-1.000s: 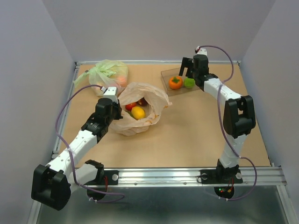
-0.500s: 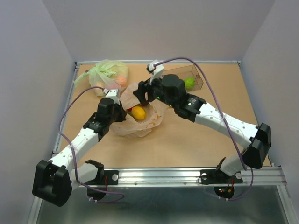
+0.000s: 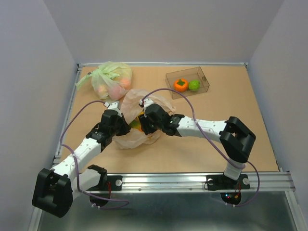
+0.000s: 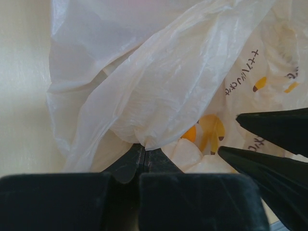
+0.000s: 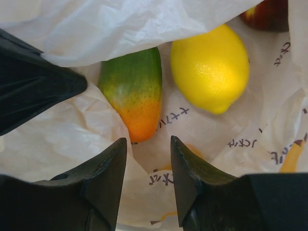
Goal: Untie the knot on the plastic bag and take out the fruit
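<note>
**Item 1: plastic bag**. Thin, crinkly, pale peach film with printed lettering, lying on the worktop between the two hands. Its mouth stands open. Judged very light, limp and slippery. It will slump shut if let go and could tear under a hard tug, so it is best held by a gathered fold at the rim.

**Item 2: left hand**. Fingers pressed together on a fold of the bag's rim, with the film fanning out ahead of them. It appears to be holding the mouth open.

**Item 3: right hand**. Fingers spread, holding nothing, pointed down into the bag.

**Item 4: green-and-orange fruit**. Lies just ahead of the right hand's open fingers, its orange tip nearest them. Smooth, elongated and apparently rigid. Judged light but apt to squirt out of a grip, so it should be taken across its narrow width near the middle.

**Item 5: lemon**. Ahead and to the right of those fingers, just beside item 4. Rounder and wider, so a harder fit.

**Item 6: dark red fruit**. Farthest from the fingers and mostly hidden.

**Item 7: clear box**. Stands well beyond both hands and holds an orange fruit and a lime.

**Item 8: green bag**. Lies beyond the left hand, tied.
</note>
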Robot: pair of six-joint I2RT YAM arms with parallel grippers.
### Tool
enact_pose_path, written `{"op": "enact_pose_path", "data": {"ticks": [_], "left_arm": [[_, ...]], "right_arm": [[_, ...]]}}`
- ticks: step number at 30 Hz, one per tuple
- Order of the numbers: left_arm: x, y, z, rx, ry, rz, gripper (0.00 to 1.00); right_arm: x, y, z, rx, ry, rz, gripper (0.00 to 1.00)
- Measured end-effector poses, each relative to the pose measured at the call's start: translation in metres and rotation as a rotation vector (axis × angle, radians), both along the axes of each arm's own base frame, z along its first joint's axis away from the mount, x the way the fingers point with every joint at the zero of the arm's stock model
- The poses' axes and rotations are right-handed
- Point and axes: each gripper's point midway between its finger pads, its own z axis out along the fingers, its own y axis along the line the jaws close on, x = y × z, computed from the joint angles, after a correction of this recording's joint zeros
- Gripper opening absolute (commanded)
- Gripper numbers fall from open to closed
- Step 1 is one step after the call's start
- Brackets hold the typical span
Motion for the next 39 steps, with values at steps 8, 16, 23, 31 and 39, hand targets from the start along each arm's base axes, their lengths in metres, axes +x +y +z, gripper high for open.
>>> {"op": "enact_pose_path", "data": {"ticks": [8, 16, 23, 31, 39], "left_arm": [[-0.014, -0.002, -0.018, -0.054, 0.068, 0.032, 0.00], [-0.025, -0.004, -0.032, -0.089, 0.119, 0.046, 0.00], [-0.022, 0.000, -0.031, -0.086, 0.107, 0.081, 0.00], [-0.016, 0.006, -0.022, -0.082, 0.063, 0.120, 0.00], [-0.015, 0.009, -0.023, -0.073, 0.063, 0.135, 0.00]], "right_arm": [[-0.019, 0.008, -0.048, -0.063, 0.057, 0.028, 0.84], [-0.035, -0.003, -0.079, -0.118, 0.094, 0.031, 0.88], [-0.030, 0.002, -0.061, -0.093, 0.061, 0.039, 0.88], [-0.011, 0.036, -0.014, 0.011, -0.003, 0.068, 0.83], [0.008, 0.057, -0.020, 0.021, -0.017, 0.069, 0.76]]}}
